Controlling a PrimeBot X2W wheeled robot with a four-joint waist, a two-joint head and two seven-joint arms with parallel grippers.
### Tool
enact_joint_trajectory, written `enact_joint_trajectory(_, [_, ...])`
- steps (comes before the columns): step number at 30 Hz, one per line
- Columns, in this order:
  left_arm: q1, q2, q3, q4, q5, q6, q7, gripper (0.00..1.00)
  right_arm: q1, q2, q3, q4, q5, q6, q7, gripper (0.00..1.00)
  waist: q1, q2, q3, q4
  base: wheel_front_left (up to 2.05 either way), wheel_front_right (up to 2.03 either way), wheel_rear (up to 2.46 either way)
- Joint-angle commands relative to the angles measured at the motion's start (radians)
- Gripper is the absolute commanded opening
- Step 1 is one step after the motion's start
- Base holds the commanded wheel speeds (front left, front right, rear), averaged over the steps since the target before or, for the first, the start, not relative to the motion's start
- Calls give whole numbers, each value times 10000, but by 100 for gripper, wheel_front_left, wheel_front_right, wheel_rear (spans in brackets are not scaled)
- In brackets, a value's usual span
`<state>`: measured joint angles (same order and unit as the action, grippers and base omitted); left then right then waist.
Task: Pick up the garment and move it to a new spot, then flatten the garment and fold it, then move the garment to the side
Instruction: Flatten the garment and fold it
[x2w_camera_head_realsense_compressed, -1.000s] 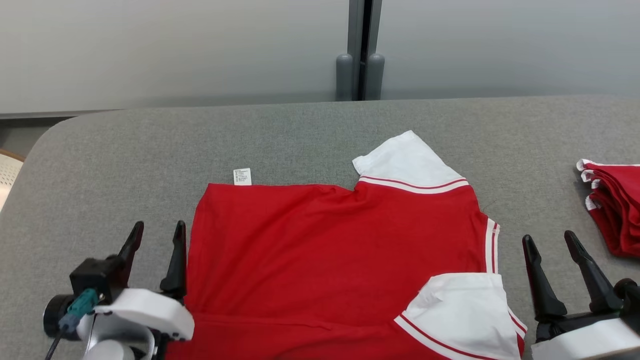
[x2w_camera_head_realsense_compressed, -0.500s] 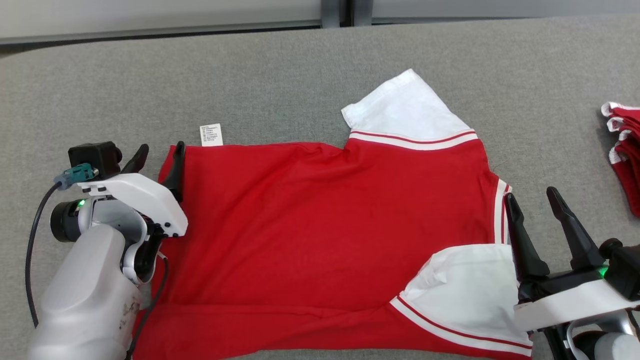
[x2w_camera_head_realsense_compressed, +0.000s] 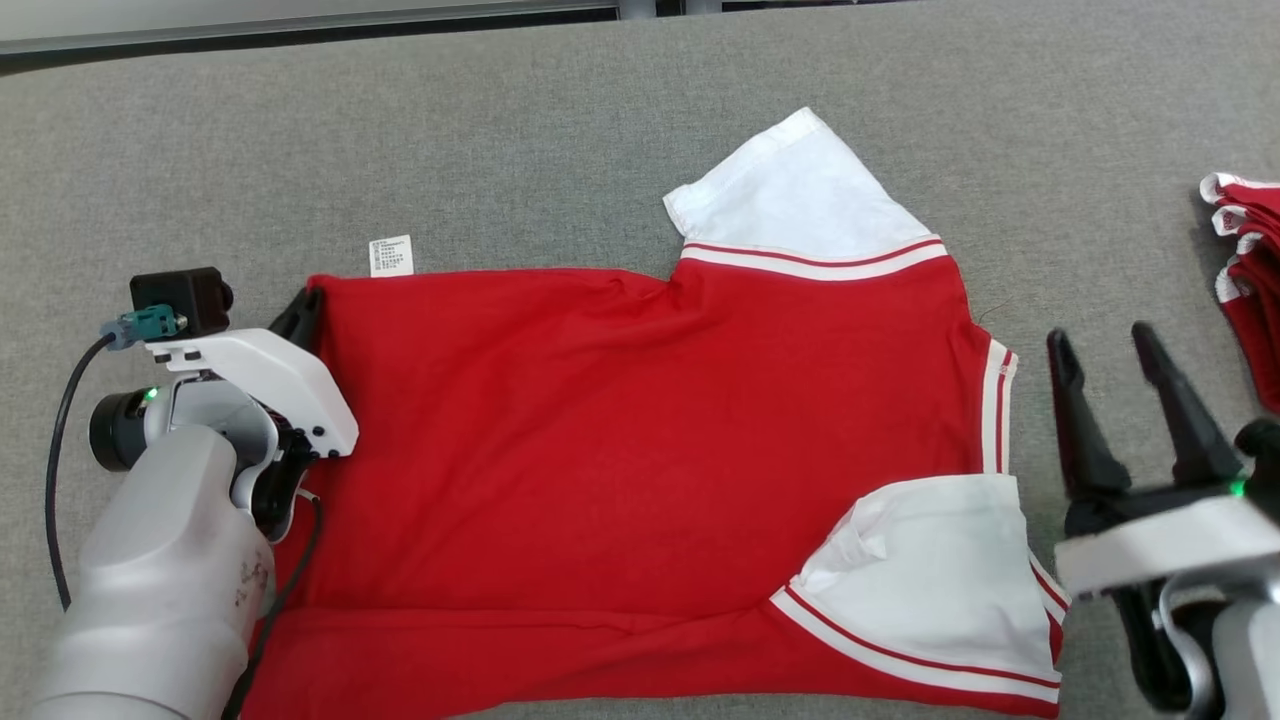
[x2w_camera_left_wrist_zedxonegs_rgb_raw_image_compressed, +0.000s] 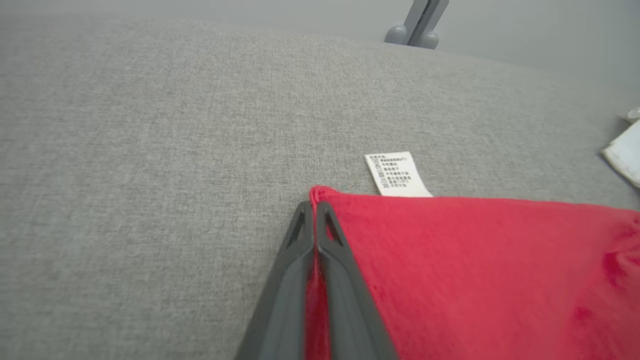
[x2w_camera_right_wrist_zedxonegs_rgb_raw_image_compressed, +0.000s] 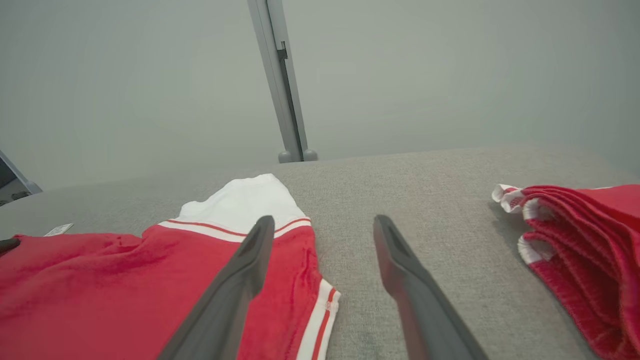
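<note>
One red garment (x2w_camera_head_realsense_compressed: 620, 440) is lying flat on the grey table (x2w_camera_head_realsense_compressed: 560, 150), showing two white sleeves (x2w_camera_head_realsense_compressed: 800, 200) and one small label (x2w_camera_head_realsense_compressed: 391, 256). The left gripper (x2w_camera_head_realsense_compressed: 300, 315) is pinching the garment's far left corner, fingers closed on the cloth. The right gripper (x2w_camera_head_realsense_compressed: 1100, 345) is standing spread open beside the striped right edge, holding nothing. One pile of folded red clothes (x2w_camera_head_realsense_compressed: 1250, 290) is sitting farther right.

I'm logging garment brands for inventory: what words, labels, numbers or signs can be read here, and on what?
White care label on the far edge of the red shirt: several printed lines, too small and blurred to read.
Nothing else readable on the shirt, the grey table or the folded red pile.
</note>
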<state>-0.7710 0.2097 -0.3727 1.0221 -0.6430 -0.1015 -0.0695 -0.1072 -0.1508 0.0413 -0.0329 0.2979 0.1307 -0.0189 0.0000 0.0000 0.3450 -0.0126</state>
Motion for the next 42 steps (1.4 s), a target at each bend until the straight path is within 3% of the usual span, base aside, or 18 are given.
enact_joint_trajectory(1, [-233, 45, -8, 121, 46, -22, -102, 0, -359, -126, -61, 123, -23, -1, -12, 100, 0, 0, 38, 13, 0, 0, 0])
enact_joint_trajectory(11, [-1324, -586, -346, 587, 56, -201, -739, 0, -4047, -1146, 458, 2341, 571, -1, 275, 100, 0, 0, 908, 899, 0, 0, 0])
enact_joint_trajectory(18, [-2008, -1182, -829, 703, -99, -294, -985, 0, -7219, -1766, 1931, 5332, 981, -1, 994, 100, 0, 0, 1660, 1786, 0, 0, 0])
enact_joint_trajectory(25, [-2005, -1426, -1431, 602, -472, -282, -1054, 0, -8718, -1947, 3217, 7896, 1405, -3, 1969, 100, 0, 0, 1751, 2101, 0, 0, 0])
enact_joint_trajectory(30, [-1928, -1467, -1727, 561, -828, -284, -1083, 0, -9175, -1870, 3853, 9014, 1855, -3, 2649, 100, 0, 0, 1708, 2156, 0, 0, 0])
enact_joint_trajectory(31, [-1905, -1458, -1780, 570, -890, -284, -1074, 0, -9226, -1853, 3970, 9132, 1950, -1, 2724, 90, 0, 0, 1690, 2152, 0, 0, 0])
enact_joint_trajectory(32, [-1890, -1441, -1818, 573, -962, -285, -1081, 0, -9250, -1847, 4094, 9216, 2063, -1, 2764, 41, 0, 0, 1674, 2152, 0, 0, 0])
enact_joint_trajectory(33, [-1882, -1410, -1859, 572, -1021, -285, -1102, 0, -9287, -1864, 4181, 9231, 2194, -1, 2706, 0, 0, 0, 1660, 2153, 0, 0, 0])
enact_joint_trajectory(42, [-1724, -930, -1909, 255, -1430, -286, -1637, 0, -9127, -2293, 4561, 8455, 2855, -3, 954, 0, 0, 0, 1298, 1977, 0, 0, 0])
